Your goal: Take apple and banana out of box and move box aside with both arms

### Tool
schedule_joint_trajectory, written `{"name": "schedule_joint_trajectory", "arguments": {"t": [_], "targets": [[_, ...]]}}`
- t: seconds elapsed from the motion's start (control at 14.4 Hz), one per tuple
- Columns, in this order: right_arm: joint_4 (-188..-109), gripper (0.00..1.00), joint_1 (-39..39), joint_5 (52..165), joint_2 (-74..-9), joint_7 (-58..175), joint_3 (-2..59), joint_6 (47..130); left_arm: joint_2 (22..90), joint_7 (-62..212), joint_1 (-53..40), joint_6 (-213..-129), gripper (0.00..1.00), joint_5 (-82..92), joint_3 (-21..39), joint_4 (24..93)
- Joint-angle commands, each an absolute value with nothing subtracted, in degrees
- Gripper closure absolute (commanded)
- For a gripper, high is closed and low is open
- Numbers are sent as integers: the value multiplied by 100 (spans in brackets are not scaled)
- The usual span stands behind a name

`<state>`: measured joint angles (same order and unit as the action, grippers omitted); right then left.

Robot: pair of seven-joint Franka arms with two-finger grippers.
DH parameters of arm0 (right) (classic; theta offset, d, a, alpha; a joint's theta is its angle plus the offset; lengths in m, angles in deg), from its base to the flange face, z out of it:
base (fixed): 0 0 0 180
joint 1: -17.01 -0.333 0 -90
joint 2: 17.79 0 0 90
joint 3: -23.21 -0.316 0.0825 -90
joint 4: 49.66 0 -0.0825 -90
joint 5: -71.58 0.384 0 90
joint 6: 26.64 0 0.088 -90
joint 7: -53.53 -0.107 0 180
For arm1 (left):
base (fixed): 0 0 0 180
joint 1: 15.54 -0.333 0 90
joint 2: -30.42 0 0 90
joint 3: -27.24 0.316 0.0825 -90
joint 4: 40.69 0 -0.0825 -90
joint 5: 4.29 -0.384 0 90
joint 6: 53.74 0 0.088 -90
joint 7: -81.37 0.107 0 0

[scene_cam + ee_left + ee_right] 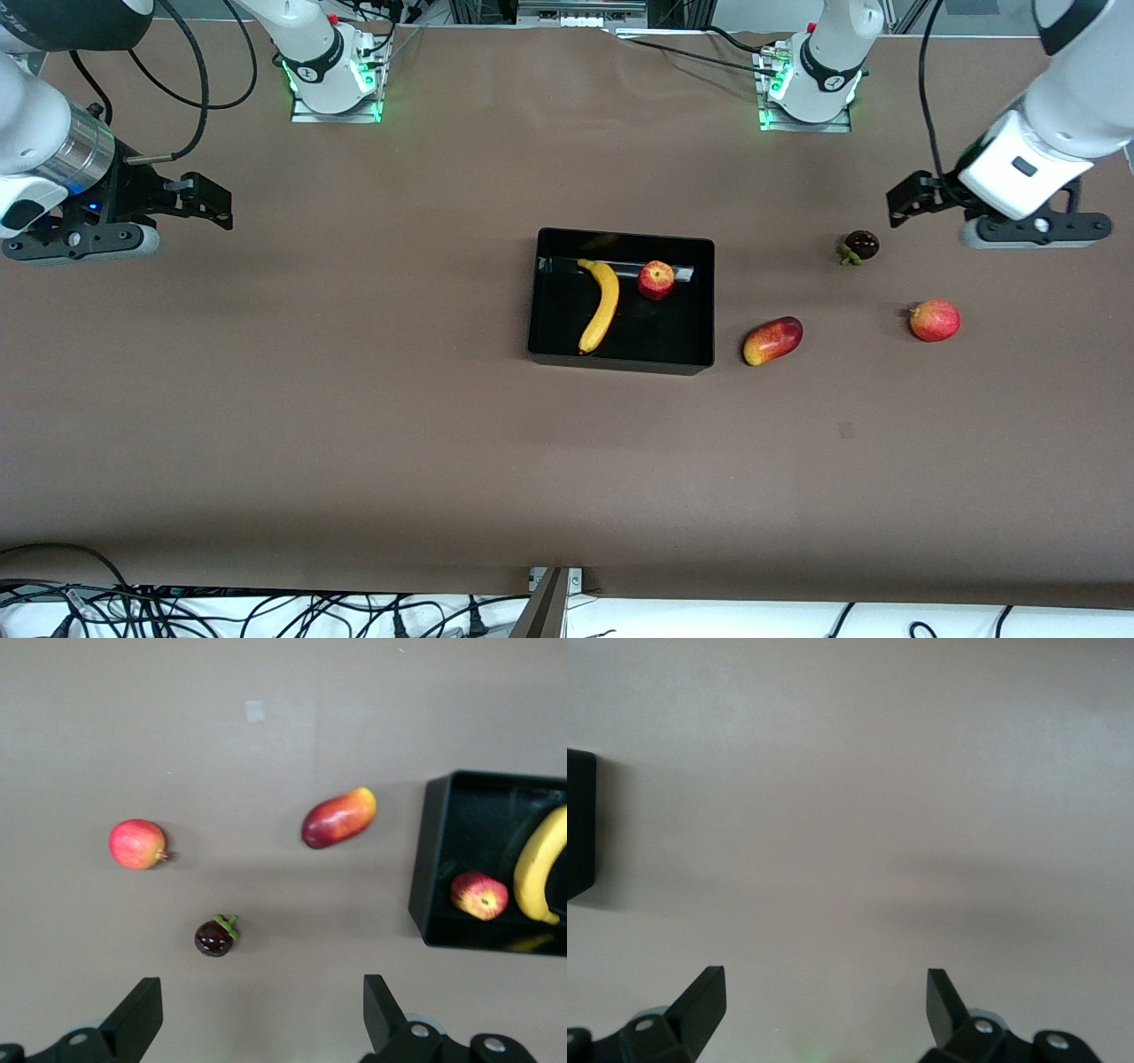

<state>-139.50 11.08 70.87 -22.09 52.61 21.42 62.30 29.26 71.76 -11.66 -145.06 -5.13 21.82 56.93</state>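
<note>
**Bench inventory: tray loaded, both arms raised at the frame's side edges**

Black tray (700,301), frame centre: banana (601,304) and apple (656,280) inside, apart. Mango (772,340) just beside the tray; mangosteen (860,245) and a round red fruit (934,320) toward centre right. Lower frame: bare bench (354,443). Left gripper (908,206), upper right, jaws released, empty. Right gripper (208,202), upper left, likewise.
</note>
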Motion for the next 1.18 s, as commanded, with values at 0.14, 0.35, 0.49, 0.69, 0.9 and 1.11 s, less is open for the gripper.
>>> {"name": "schedule_joint_trajectory", "arguments": {"t": [0.14, 0.35, 0.49, 0.69, 0.9, 1.11], "targets": [[-13878, 0, 1112, 7123, -2192, 5230, 2119, 6142, 2997, 7250, -1097, -14461, 0, -552, 1986, 6213], [-13870, 0, 1094, 7123, -2192, 5230, 2101, 6151, 3437, 7162, -824, -14995, 0, -394, 1706, 6214], [-13835, 0, 1094, 7123, -2201, 5230, 2101, 6160, 3735, 6586, -693, -15532, 0, -393, 1293, 6249], [-13826, 0, 1094, 7132, -2201, 5230, 2101, 6151, 4236, 4961, -175, -16050, 0, -490, 1159, 6240], [-13826, 0, 1094, 7132, -2210, 5230, 2110, 6160, 4815, 4079, 124, -16754, 0, -490, 1151, 6258], [-13826, 0, 1094, 7132, -2210, 5230, 2110, 6151, 5431, 3936, 283, -17132, 0, -499, 1107, 6319]]}}
